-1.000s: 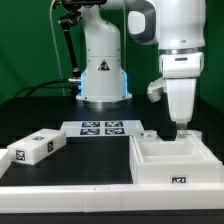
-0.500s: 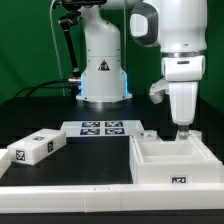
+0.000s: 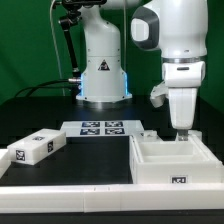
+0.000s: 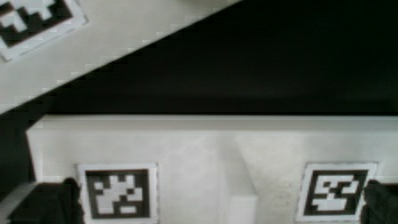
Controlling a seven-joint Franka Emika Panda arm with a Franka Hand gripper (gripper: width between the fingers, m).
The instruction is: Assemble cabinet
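Cabinet (image 3: 172,165) sits on the black tabletop (image 3: 95,160) just in front of the tool (image 3: 182,130), whose fingers hang spread around a tagged white part behind the cabinet, gripping nothing; a tagged white block (image 3: 35,147) lies well away from the tool.

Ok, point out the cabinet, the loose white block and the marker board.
cabinet (image 3: 155,172), exterior view, on its front wall.
loose white block (image 3: 36,148), exterior view, middle of the block.
marker board (image 3: 100,127), exterior view, middle of the board.
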